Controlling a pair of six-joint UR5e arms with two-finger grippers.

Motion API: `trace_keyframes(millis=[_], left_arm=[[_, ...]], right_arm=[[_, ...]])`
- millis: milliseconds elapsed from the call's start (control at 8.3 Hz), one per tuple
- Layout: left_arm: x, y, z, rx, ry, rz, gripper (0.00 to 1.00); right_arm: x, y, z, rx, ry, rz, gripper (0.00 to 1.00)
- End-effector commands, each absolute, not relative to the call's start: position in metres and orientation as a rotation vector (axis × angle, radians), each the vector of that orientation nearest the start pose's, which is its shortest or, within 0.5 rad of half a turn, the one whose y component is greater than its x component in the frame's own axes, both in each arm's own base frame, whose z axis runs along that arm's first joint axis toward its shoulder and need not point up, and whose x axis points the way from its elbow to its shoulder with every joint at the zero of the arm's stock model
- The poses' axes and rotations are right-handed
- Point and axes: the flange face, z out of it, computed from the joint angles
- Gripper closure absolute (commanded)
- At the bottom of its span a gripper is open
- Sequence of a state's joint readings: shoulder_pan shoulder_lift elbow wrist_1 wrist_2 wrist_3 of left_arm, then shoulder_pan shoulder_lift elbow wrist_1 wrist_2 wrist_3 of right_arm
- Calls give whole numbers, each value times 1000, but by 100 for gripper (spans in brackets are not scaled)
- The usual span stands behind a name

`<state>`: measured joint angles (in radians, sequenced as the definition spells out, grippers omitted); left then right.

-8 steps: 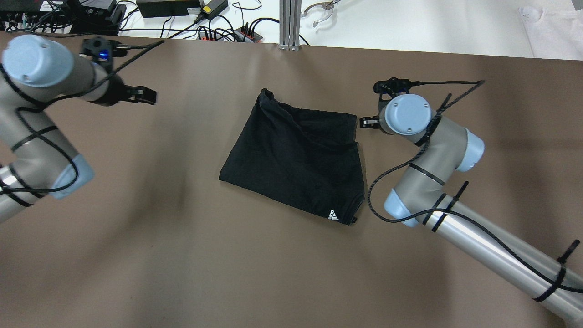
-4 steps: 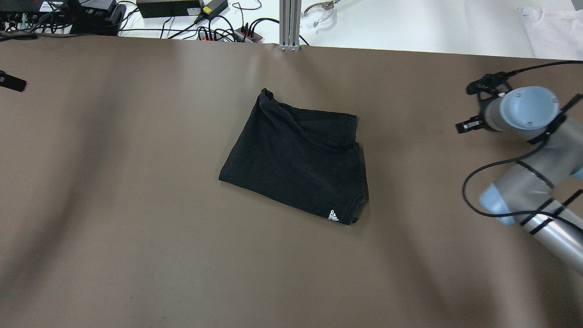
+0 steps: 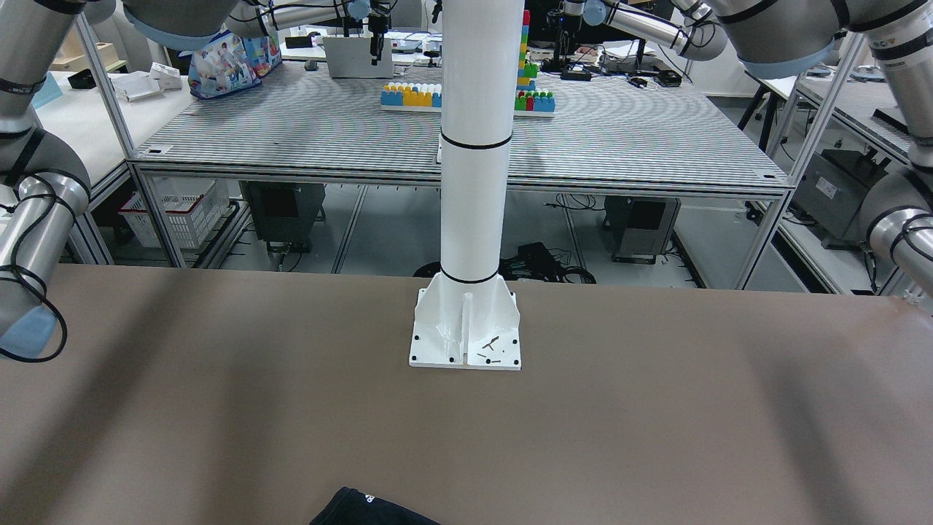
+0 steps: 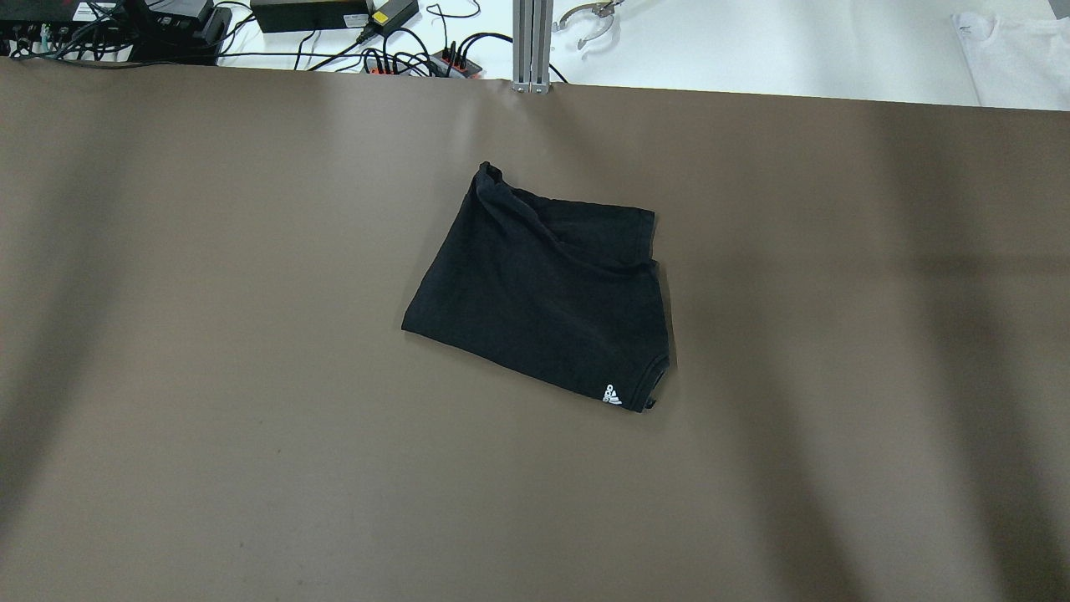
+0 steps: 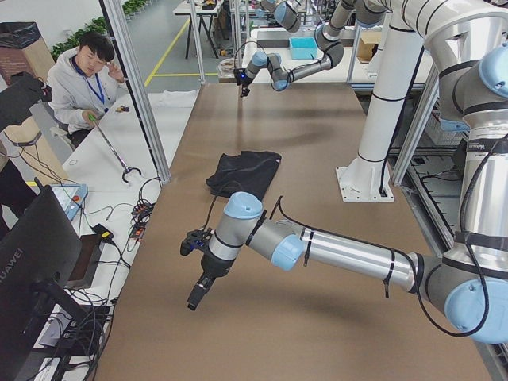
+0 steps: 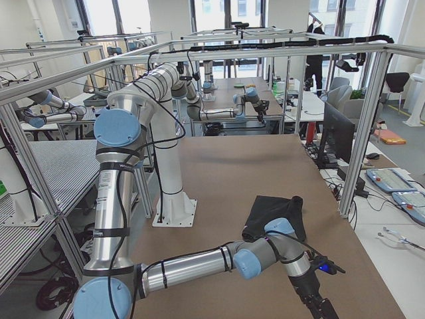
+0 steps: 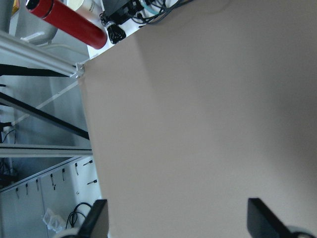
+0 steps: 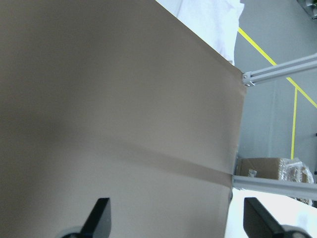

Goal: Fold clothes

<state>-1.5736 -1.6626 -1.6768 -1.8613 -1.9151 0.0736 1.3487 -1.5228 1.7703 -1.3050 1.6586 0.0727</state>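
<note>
Fingers (image 7: 99,222) of left gripper (image 7: 179,220) and right gripper (image 8: 178,218) spread wide, grasping nothing (both well apart from the folded black garment (image 4: 543,293) on the table (image 4: 251,435)).

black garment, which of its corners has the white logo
The black garment's lower-right corner in the overhead view: only it carries the white logo; the others are plain.

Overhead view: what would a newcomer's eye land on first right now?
The black garment lies folded, alone near the middle of the brown table, with its small white mark at the corner nearest the robot's right. No arm shows overhead. The wrist cameras show the left tool and the right tool open over bare tabletop near the table's ends.
</note>
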Motion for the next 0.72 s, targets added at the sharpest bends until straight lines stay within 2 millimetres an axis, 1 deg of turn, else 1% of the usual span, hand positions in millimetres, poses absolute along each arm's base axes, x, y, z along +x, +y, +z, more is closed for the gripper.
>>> trace_keyframes(millis=[0,120,241,361,482,602], left_arm=[[-145,-489,613,514,197,170,0],[-165,-481,595,550,214,127,0],[-165,-482,593,537,241,68,0],[-167,-486,590,542,234,65,0],[-166,-489,586,552,232,68,0],[-167,-491,586,555,232,65,0]], right_arm=[[75,-477,559,441,-89,-130,6],[86,-465,560,469,-81,-130,6],[90,-461,548,494,-82,-104,6],[92,-456,551,486,-79,-81,6],[91,-452,560,470,-79,-83,6],[92,-450,561,468,-78,-81,6]])
